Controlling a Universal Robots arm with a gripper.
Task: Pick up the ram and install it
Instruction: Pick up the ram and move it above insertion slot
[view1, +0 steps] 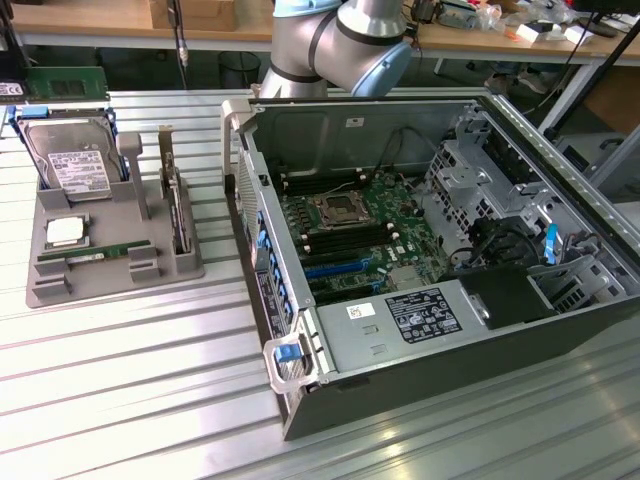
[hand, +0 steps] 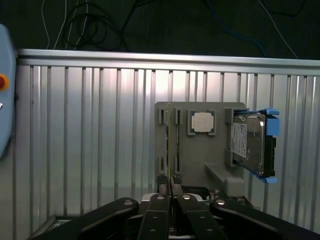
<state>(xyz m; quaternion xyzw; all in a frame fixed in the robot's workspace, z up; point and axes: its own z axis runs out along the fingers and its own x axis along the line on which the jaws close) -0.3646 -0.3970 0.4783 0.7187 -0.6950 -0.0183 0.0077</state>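
On the grey moulded fixture tray (view1: 110, 222), one long green ram strip (view1: 95, 255) sits in its slot. The black gripper (hand: 171, 187) stands apart from that tray, fingers closed on another strip. Pick-up is judged done; the shut fingers hold that strip clear of the tray.

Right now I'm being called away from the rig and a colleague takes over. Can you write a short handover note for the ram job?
Gripper: jaws shut on a ram strip, facing the grey holder and apart from it.
Ram: one strip in the jaws; another lying in its slot on the holder, beside the processor chip, untouched.
Computer case: open, on the exterior view's right of the holder, motherboard exposed.
Done: a ram strip has been picked up.
Left: the install.
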